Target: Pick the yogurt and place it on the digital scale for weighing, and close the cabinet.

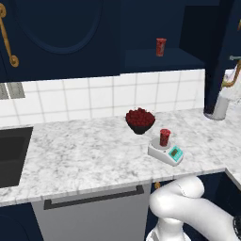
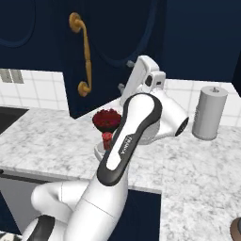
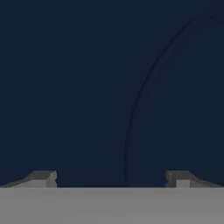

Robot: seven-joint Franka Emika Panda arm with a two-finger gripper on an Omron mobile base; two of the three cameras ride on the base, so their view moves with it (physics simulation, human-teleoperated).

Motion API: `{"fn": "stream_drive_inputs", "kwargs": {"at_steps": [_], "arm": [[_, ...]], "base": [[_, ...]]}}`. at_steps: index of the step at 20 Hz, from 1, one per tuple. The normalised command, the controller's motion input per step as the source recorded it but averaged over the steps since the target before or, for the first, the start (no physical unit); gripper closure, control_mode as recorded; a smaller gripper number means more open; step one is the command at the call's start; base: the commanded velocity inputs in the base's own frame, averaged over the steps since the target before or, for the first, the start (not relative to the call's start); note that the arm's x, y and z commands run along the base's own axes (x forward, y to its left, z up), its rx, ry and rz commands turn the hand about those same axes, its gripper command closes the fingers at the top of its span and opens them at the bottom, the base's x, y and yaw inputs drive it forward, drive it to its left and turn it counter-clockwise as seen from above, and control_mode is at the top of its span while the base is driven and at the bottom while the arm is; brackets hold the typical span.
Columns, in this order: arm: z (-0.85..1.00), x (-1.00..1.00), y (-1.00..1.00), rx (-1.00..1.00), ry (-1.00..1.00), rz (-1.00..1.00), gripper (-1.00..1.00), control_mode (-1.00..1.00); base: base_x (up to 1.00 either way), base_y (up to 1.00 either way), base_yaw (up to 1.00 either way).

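A red yogurt point(image 1: 164, 137) cup stands on the round plate of the white digital scale point(image 1: 165, 153) on the marble counter, in front of the berry bowl. It also shows beside the arm as the yogurt point(image 2: 107, 139). A twin red cup point(image 1: 161, 47) sits on the shelf of the open navy cabinet point(image 1: 160, 61). The cabinet's door point(image 2: 108, 52), with its gold handle point(image 2: 84, 56), stands swung out over the counter. My gripper point(image 2: 124, 75) is open with nothing between its fingers, right up against the door's arched panel point(image 3: 144, 96).
A dark bowl of red berries point(image 1: 140, 120) sits behind the scale. At the back right stands a grey canister point(image 2: 209, 113). A black sink point(image 1: 12, 155) lies at the left. Below the counter is a grey front with a black bar handle point(image 1: 94, 195).
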Motion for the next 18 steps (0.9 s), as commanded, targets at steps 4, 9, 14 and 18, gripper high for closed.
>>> {"fn": "stream_drive_inputs", "kwargs": {"at_steps": [4,9,14,18], "arm": [[0.0,0.97,1.0,0.0,0.1,0.0,-1.0,-1.0],[0.07,0.99,0.78,0.0,0.0,-0.05,-1.0,-1.0],[0.03,1.0,0.47,-0.08,0.13,-0.18,-1.0,-1.0],[0.0,1.0,0.14,-0.03,0.05,-0.14,-1.0,-1.0]], "base": [[0.0,0.0,0.0],[0.0,0.0,0.0],[0.0,0.0,0.0],[0.0,0.0,0.0]]}}
